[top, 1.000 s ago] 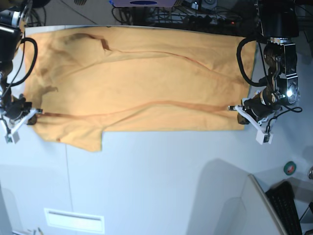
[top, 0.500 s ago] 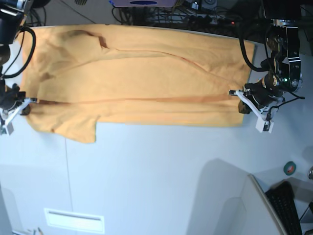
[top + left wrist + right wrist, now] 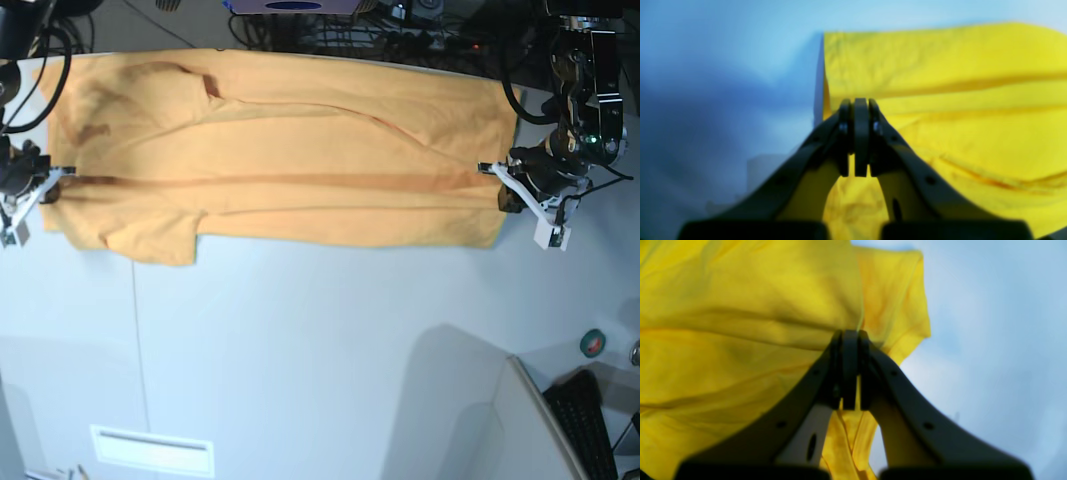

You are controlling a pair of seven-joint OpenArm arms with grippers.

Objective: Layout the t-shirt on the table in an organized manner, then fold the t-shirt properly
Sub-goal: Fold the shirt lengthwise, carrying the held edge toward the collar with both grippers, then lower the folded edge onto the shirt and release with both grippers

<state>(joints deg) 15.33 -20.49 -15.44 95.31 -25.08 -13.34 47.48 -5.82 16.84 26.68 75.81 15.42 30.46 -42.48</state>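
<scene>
Jaws clamped tight on both sides: left gripper [image 3: 497, 189] pinching the hem edge of the t-shirt [image 3: 290, 150] at three o'clock in the base view, right gripper [image 3: 55, 188] pinching the shoulder end at nine o'clock. Seen in the left wrist view as dark fingers [image 3: 860, 133] pressed together with yellow cloth [image 3: 940, 110] bunched beneath and fanning toward three o'clock; seen likewise in the right wrist view, tips [image 3: 849, 370] closed on a fold, cloth [image 3: 740, 340] filling the nine o'clock half, one sleeve reaching toward one o'clock.

Stretched across the far end of the table [image 3: 330, 360], toward twelve o'clock in the base view, with a taut crease running straight from one grip to the other. Short sleeve hanging below that line at about eight o'clock, dark patch of the neck area near eleven o'clock.

Compared with a second ago: both grips higher in the base view, shifted toward twelve o'clock; crease between them straighter; near edge of the cloth drawn up, leaving more bare tabletop at six o'clock; sleeve flap pulled up with it. Both wrist views blurred.
</scene>
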